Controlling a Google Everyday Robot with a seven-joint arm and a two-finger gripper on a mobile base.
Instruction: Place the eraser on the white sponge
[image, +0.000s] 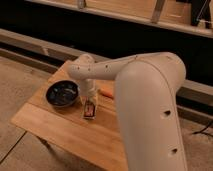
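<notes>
Your eraser, a small flat dark bar, lies on the wooden surface just right of the round dark bowl. The gripper hangs right over it; I cannot tell how its jaws stand. Gray floor lies left.

Looks like a robot test space, some lab or office corner — not a home. A low wooden worktop sits on plain carpet-like floor, a long dark wall with a pale ledge runs behind it — and the pincer hangs low over the worktop.
</notes>
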